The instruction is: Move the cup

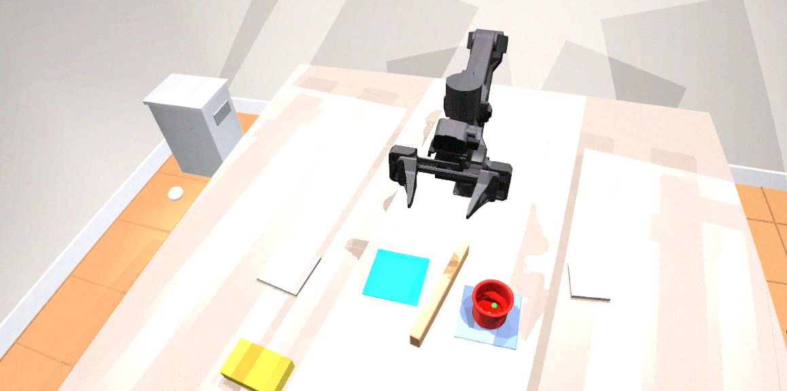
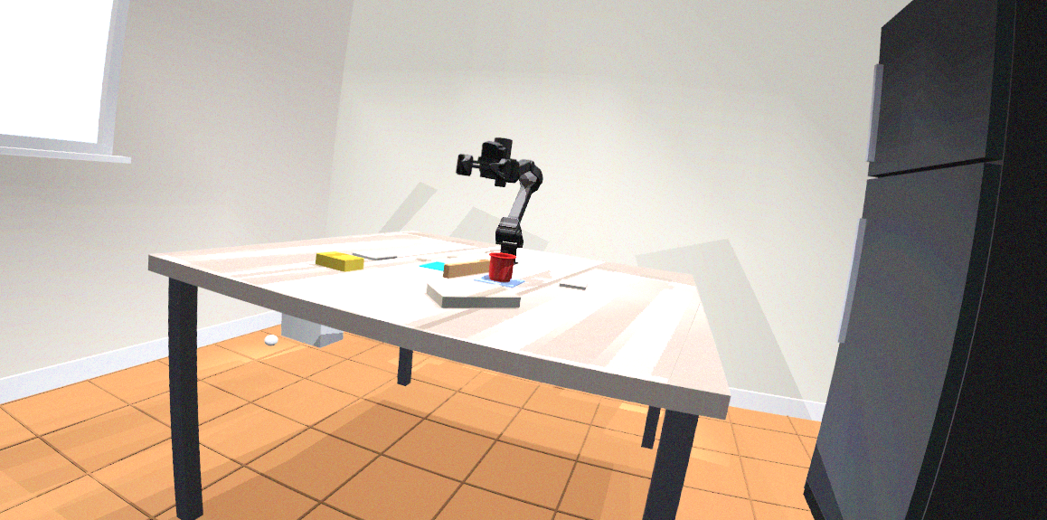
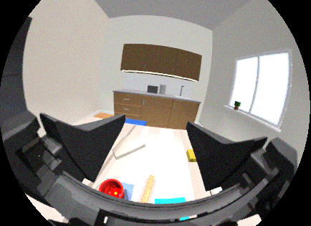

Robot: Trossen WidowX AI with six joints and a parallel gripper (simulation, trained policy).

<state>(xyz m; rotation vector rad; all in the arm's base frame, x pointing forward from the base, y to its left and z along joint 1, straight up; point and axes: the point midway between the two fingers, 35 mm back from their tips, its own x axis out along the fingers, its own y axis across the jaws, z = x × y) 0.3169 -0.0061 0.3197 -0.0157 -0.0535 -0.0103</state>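
Observation:
A red cup (image 1: 489,319) (image 2: 502,268) (image 3: 106,186) stands upright on the blue pad (image 1: 473,332) (image 3: 128,188). A green marble (image 1: 493,305) and a bit of yellow show inside it in the top view; the rest of its inside is hard to make out. The cyan pad (image 1: 395,277) (image 2: 432,266) (image 3: 170,200) lies on the other side of a wooden bar, with nothing on it. My gripper (image 1: 438,211) (image 3: 156,121) is wide open and empty, raised above the table and back from the cup and both pads, on the arm's side.
The wooden bar (image 1: 440,294) (image 2: 466,268) (image 3: 147,189) lies between the pads. A yellow block (image 1: 257,364) (image 2: 339,260) (image 3: 191,156) lies near the front left in the top view. Thin pale slabs (image 1: 289,275) (image 1: 590,282) lie to both sides, and a thicker slab (image 2: 476,295) is nearer the exterior camera.

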